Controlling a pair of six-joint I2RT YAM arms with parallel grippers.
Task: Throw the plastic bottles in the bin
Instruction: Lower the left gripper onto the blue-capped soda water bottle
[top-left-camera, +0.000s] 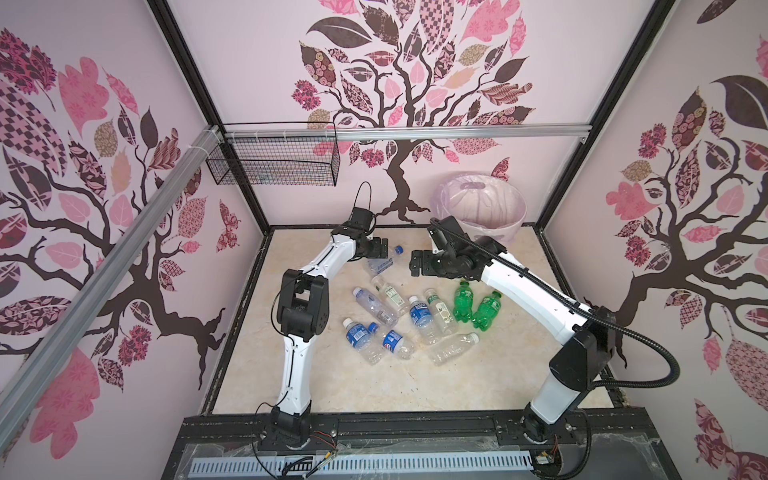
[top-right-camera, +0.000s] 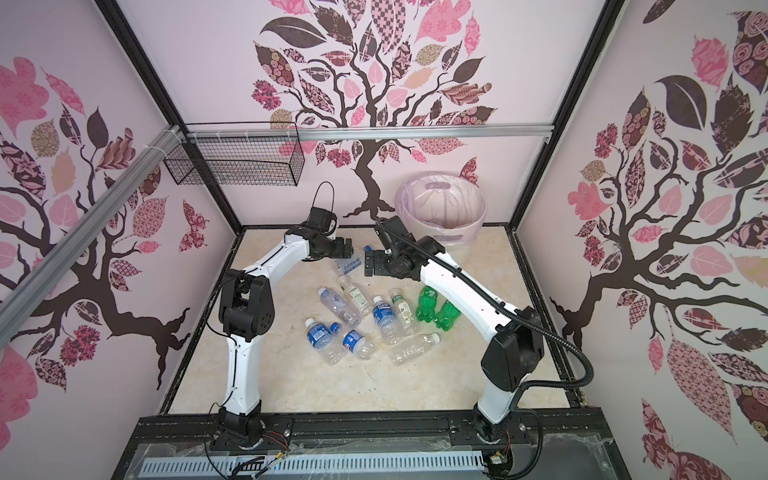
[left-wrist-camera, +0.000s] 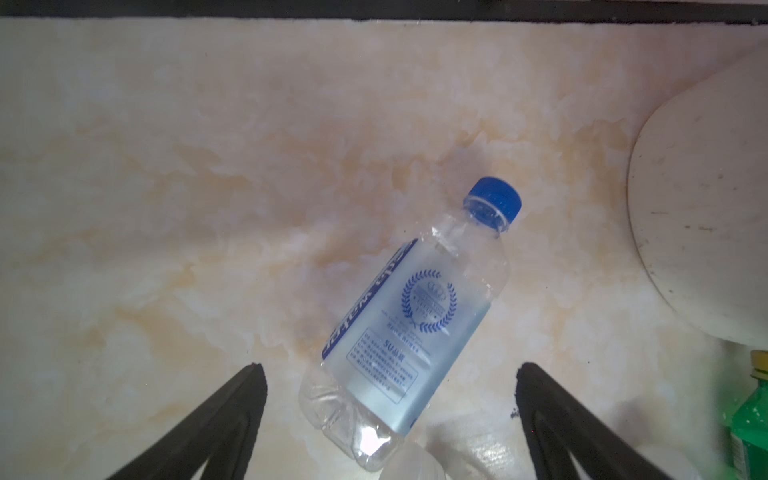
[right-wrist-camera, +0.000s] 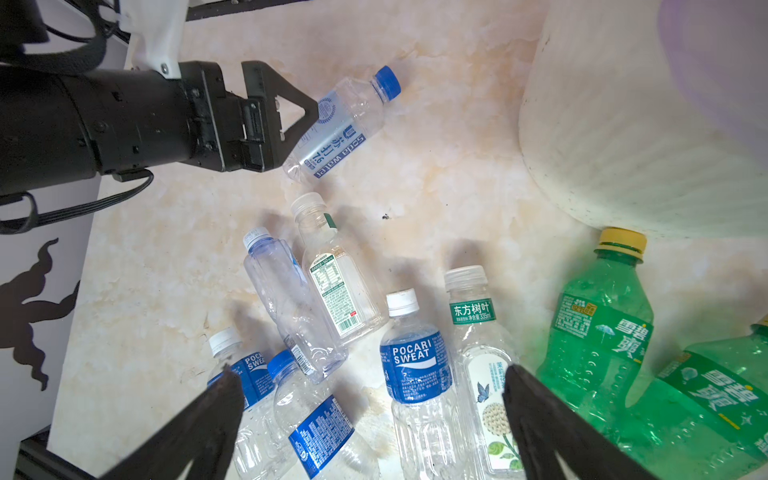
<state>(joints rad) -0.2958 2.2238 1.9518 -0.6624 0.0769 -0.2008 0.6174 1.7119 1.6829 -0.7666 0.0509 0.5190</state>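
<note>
**Sorting scene, nothing yet grasped**

The left gripper (left-wrist-camera: 390, 370) stood released, jaws spread over a blue-capped bottle (left-wrist-camera: 415, 316) lying far-centre. The right gripper (right-wrist-camera: 370, 372) hung open, empty, near the other plastic bottles (top-left-camera: 411, 320) strewn centrally. The bin (top-left-camera: 515, 224) stood far right.

I see black wire basket (top-left-camera: 274, 160) hung on silver rail (top-left-camera: 415, 134) across back wall, left of centre. Contents not clear to me through mesh. Also second rail (top-left-camera: 104, 257), running diagonally along left wall. Pale pink walls carry tree decal (top-left-camera: 399, 83), pink and brown leaves. Cream marble-pattern tabletop (top-left-camera: 374, 386). Small dark speck (right-wrist-camera: 385, 216) on it in right wrist view. Grey slotted duct (top-left-camera: 374, 463) along near edge.
</note>
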